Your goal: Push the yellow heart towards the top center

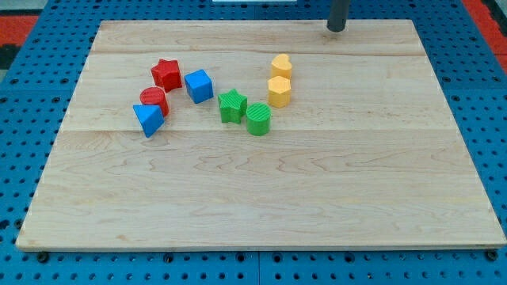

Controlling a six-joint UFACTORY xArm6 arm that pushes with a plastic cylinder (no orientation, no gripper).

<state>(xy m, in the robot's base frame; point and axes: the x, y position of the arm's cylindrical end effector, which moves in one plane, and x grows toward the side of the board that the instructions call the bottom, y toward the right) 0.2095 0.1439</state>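
My tip (pixel 337 28) is resting at the surface's (pixel 261 198) top edge, right of centre; there is no gripper. The yellow heart (pixel 281 66) is sitting just above the yellow hexagon (pixel 279 92). I'm judging the tip should be circling below the heart, between the 2, then pushing upward.

My tip (pixel 337 29) rests at the view's top, well apart from the yellow heart (pixel 281 65).
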